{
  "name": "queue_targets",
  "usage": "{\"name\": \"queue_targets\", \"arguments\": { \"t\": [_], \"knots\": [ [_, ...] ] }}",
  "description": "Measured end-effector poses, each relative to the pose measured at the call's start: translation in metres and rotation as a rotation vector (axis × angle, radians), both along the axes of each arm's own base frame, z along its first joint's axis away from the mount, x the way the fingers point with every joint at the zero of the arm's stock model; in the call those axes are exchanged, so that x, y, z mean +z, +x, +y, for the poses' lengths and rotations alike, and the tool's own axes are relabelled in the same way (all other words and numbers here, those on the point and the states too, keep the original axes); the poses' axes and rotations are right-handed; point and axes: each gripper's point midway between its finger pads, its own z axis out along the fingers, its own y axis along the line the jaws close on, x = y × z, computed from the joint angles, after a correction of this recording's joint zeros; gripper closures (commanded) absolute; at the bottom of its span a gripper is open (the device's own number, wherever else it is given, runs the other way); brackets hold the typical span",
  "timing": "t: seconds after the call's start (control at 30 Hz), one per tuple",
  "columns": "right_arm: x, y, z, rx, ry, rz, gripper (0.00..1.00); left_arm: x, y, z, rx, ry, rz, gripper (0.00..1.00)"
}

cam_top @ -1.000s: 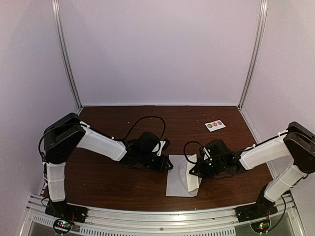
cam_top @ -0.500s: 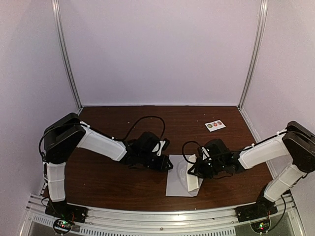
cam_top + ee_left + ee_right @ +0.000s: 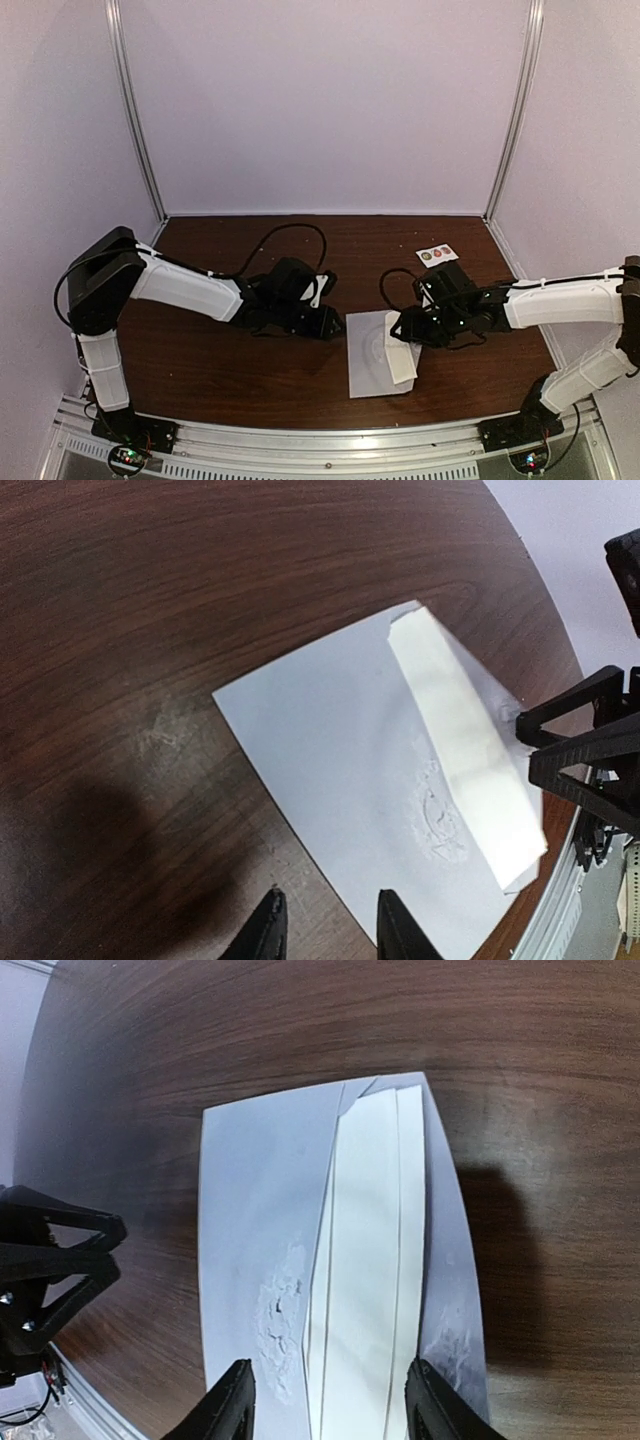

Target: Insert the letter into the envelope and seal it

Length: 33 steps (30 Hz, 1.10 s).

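Right wrist view: right end effector (image 3: 330, 1410), open, hangs over the folded letter (image 3: 365, 1260) lying along the 3 o'clock side of the envelope (image 3: 250, 1210), flat on the desk (image 3: 300, 1020). Left end effector (image 3: 330, 935), also open, would best pin the 9 o'clock edge while the letter slides in squarely.

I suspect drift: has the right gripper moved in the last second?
Yes. The right gripper has moved farther back and slightly right, closer to the sticker card.
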Motion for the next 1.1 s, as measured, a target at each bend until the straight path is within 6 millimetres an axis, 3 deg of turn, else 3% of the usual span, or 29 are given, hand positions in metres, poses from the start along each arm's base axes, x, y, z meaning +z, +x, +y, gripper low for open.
{"name": "queue_targets", "arguments": {
  "t": [0.13, 0.57, 1.1],
  "knots": [
    [-0.011, -0.005, -0.015, -0.013, -0.084, 0.018, 0.46, 0.003, 0.0, 0.0, -0.001, -0.006, -0.001, 0.68],
    [-0.038, -0.016, -0.029, -0.018, -0.136, 0.062, 0.67, -0.006, -0.014, 0.001, -0.022, -0.033, 0.068, 0.68],
    [-0.038, -0.015, -0.029, -0.011, -0.141, 0.056, 0.8, -0.028, -0.027, -0.006, -0.043, -0.031, 0.128, 0.76]
  ]
}}
